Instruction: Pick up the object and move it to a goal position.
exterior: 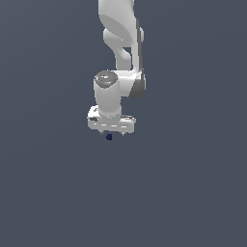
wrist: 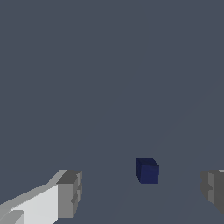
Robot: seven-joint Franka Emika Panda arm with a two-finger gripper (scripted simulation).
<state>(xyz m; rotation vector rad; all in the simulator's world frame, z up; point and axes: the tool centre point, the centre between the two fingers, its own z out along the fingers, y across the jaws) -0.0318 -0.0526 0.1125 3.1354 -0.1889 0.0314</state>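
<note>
The object is a tiny dark navy-blue cube (wrist: pixel 147 170). In the wrist view it lies between my two grey fingertips (wrist: pixel 70 194), apart from both. My gripper (wrist: pixel 142 190) is open and holds nothing. In the exterior view the cube (exterior: pixel 109 137) shows just below the white gripper (exterior: pixel 112 132), whose fingers are mostly hidden under the hand.
The white arm (exterior: pixel 120 43) comes down from the top of the exterior view. The ground is a plain grey-blue surface (exterior: pixel 183 183) with no other objects in view.
</note>
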